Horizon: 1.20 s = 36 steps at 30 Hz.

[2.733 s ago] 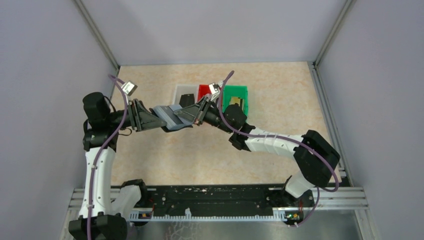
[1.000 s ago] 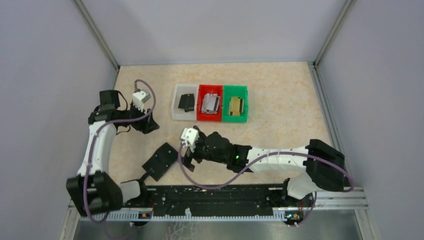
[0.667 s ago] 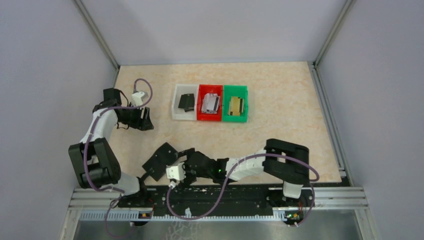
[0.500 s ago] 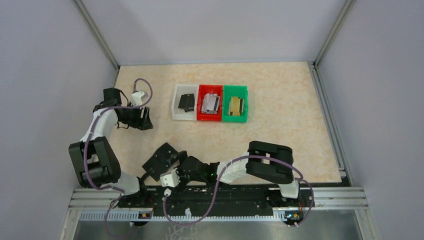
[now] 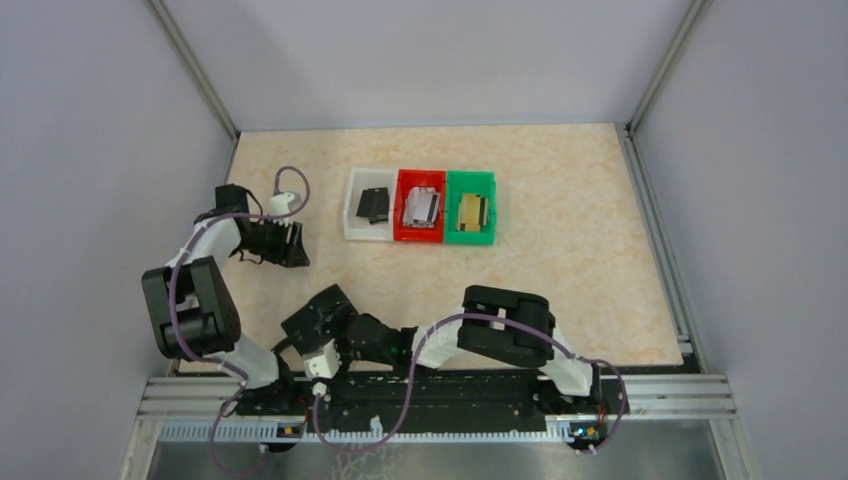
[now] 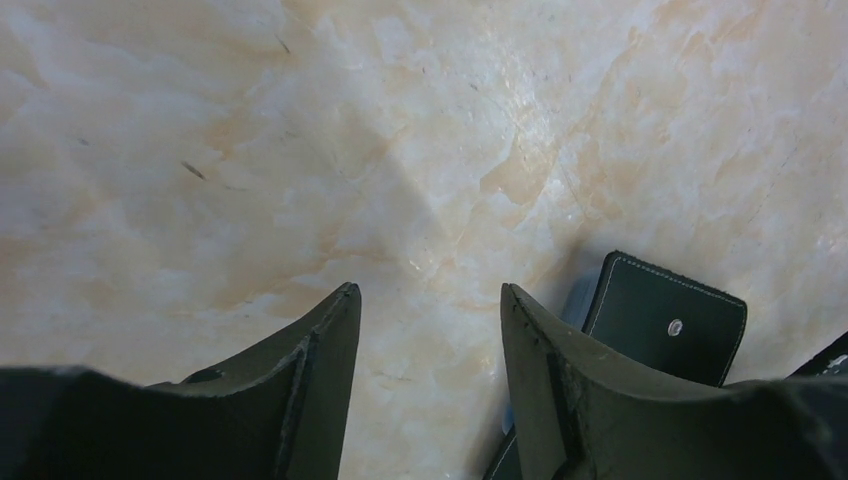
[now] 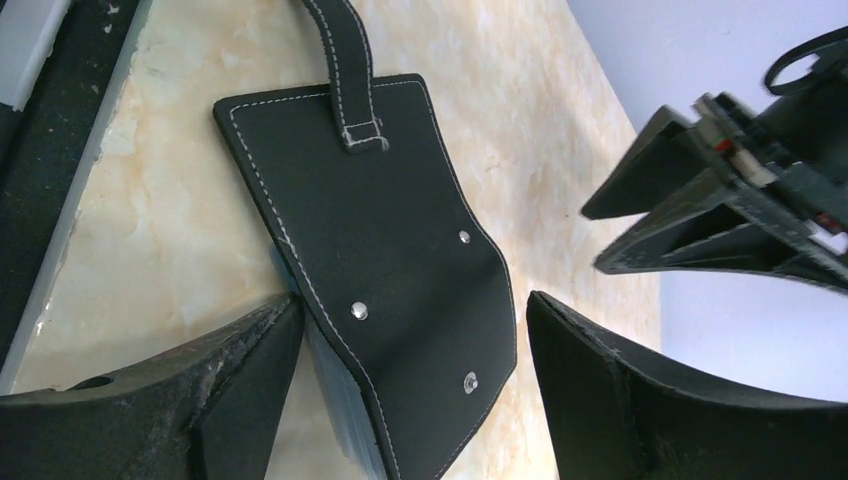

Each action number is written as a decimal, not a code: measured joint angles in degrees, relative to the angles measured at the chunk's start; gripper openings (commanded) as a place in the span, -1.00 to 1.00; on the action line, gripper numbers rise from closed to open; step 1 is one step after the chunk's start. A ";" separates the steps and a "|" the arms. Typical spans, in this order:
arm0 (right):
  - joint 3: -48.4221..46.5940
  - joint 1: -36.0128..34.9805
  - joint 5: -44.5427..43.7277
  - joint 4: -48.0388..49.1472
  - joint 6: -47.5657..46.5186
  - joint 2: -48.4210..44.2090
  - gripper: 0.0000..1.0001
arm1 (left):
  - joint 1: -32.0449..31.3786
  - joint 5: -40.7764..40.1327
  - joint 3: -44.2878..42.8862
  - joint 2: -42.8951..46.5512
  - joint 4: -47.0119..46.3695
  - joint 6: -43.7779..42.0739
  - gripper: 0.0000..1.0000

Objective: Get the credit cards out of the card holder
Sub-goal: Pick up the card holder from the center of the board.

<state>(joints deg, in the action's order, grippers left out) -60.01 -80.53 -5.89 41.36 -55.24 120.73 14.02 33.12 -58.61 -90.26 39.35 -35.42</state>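
Looks done: credit cards (image 5: pixel 421 208) out, sitting in bins (image 5: pixel 420 175); card holder (image 7: pixel 370 250) flat on table (image 5: pixel 560 250). Left gripper (image 6: pixel 429 290), right gripper (image 7: pixel 412 300) spread, pinching nothing.

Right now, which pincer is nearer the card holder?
Right. The right pincer hangs just above the card holder, with its open jaws on either side of it. The left pincer stands clear of it, farther back.
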 measured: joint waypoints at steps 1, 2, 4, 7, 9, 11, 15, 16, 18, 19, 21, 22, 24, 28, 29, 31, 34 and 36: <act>-0.13 0.00 -0.07 0.57 -0.37 0.42 0.58 | 0.00 0.09 0.90 -0.07 -0.52 -0.42 0.10; -0.13 0.00 -0.07 1.29 -1.03 0.79 0.56 | 0.00 0.07 2.27 -0.04 -1.29 -0.98 0.07; -0.07 -0.11 -0.28 2.62 -1.77 1.36 0.52 | -0.07 -0.44 5.29 0.04 -2.78 -2.38 0.06; 0.02 -0.55 -1.01 4.55 -3.08 2.32 0.45 | -0.61 -1.99 10.01 0.22 -4.39 -5.53 0.05; 0.02 -0.74 -1.60 5.53 -3.48 2.82 0.43 | -1.20 -2.71 11.58 1.99 -5.90 -7.04 0.04; 0.02 -0.85 -1.92 6.38 -3.74 3.32 0.42 | -2.43 -3.65 13.25 3.48 -7.76 -8.00 0.04; 0.02 -1.11 -3.15 8.72 -5.05 4.37 0.44 | -7.04 -5.18 15.26 5.29 -10.47 -8.57 -0.02; 0.02 -1.18 -3.69 9.88 -5.79 4.90 0.45 | -7.87 -5.25 15.32 5.31 -10.67 -8.76 -0.06; 0.02 -1.22 -4.81 12.04 -7.10 5.73 0.45 | -8.92 -5.25 15.34 5.31 -10.60 -9.33 -0.08; 0.02 -1.22 -5.46 13.16 -7.85 6.12 0.44 | -9.14 -5.16 15.34 5.31 -10.34 -9.79 -0.09; 0.02 -1.38 -6.95 15.52 -9.16 6.99 0.38 | -9.16 -4.70 15.28 5.33 -9.40 -10.82 -0.12; 0.02 -1.44 -7.23 16.31 -9.40 7.30 0.34 | -9.16 -4.55 15.21 5.35 -8.85 -11.30 -0.14; 0.00 -1.64 -8.13 18.14 -10.27 8.15 0.23 | -9.09 -4.31 14.88 5.35 -6.84 -12.61 -0.15; -0.09 -2.19 -9.44 19.52 -11.47 9.20 0.01 | -9.07 -2.86 13.94 5.40 -1.70 -15.30 -0.17; -0.09 -2.21 -9.55 18.67 -11.56 9.20 -0.05 | -9.07 -2.19 13.46 5.42 -0.26 -15.91 -0.17; -0.09 -2.21 -9.73 18.32 -11.54 9.20 -0.24 | -9.07 -1.03 12.48 5.51 1.99 -17.03 -0.19; -0.09 -2.19 -10.51 16.92 -11.80 9.20 -0.55 | -9.05 0.02 11.19 5.90 4.24 -18.08 -0.15; -0.09 -2.19 -10.93 16.90 -12.09 9.14 -0.78 | -9.05 0.13 10.54 6.19 5.09 -18.14 0.16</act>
<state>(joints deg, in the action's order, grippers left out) -60.10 -82.72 -16.82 58.26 -67.33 129.86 4.97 33.26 -48.07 -84.07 44.45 -53.56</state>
